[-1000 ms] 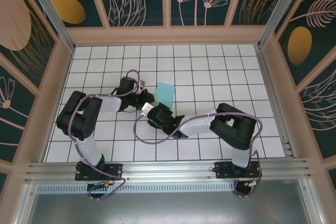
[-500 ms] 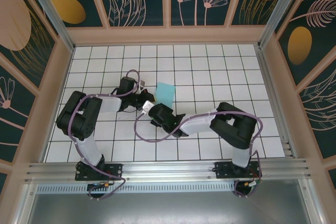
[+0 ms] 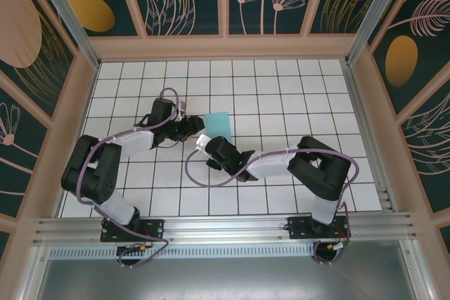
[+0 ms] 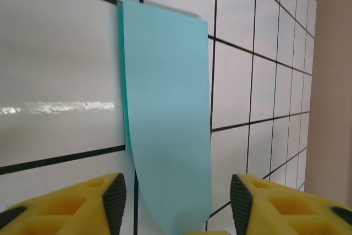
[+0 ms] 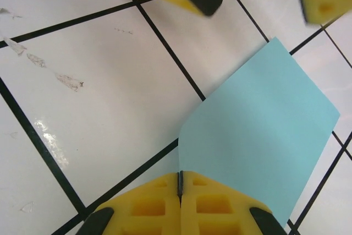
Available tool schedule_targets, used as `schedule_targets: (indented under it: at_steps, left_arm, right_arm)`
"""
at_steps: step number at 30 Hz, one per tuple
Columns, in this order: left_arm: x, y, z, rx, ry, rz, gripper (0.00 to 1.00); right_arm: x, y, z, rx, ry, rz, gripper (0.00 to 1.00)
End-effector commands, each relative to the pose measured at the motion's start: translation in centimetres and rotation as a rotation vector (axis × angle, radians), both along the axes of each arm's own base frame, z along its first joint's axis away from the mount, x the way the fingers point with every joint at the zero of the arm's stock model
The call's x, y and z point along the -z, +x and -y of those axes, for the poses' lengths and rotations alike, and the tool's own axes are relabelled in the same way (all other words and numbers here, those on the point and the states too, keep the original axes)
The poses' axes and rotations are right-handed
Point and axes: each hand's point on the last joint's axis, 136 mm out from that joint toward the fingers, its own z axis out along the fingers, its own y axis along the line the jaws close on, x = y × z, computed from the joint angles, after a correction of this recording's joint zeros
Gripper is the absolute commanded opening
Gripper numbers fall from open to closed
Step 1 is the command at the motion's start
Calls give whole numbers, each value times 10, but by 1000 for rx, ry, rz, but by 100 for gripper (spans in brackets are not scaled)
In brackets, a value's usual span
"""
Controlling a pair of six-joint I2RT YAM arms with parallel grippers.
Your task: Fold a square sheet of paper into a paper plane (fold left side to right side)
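A thin light turquoise sheet of paper [image 4: 168, 119] is seen lying lengthwise on a glossy white bench [image 4: 60, 53] ruled with black grid lines. A darker teal strip is shown along its left edge, as of a second layer beneath. Its far end is squared off just past a grid line, while its near end is curved and narrowed. The near end is framed by the left hand [image 4: 179, 196], whose two yellow fingers [image 4: 77, 205] with black inner pads are held well apart at either side. Whether the sheet is touched by them cannot be told. A plain beige wall [image 4: 330, 81] is seen at the right.
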Motion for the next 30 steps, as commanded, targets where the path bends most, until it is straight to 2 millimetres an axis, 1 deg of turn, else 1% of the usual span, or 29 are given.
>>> schedule_targets:
  at_steps: [1,2,3,5,9,14,17,19,26,30]
  left_arm:
    - [-21,14,8,23,-32,42,47]
    - [-27,21,15,36,-62,60,44]
    - [-29,25,20,48,-74,63,43]
    - [-28,37,33,89,-72,64,41]
    - [-10,50,57,157,-66,31,37]
    - [18,57,76,205,-50,-16,35]
    - [34,58,80,216,-29,-41,34]
    - [44,59,78,208,-7,-56,34]
    - [70,54,74,208,43,-96,32]
    - [81,50,72,216,60,-111,31]
  right_arm:
    - [-6,-3,-1,-4,36,-17,0]
    - [-5,-3,0,-3,33,-20,0]
    - [-5,-3,-1,-2,36,-20,0]
    - [-5,-3,-1,1,40,-21,0]
    - [-4,-4,0,5,46,-27,0]
    - [-3,-4,-1,7,51,-35,0]
    - [-3,-3,-2,5,51,-37,0]
    - [-3,-3,-3,4,53,-39,0]
    - [-5,-4,-8,-14,70,-75,0]
    - [-7,-2,-10,-23,110,-142,0]
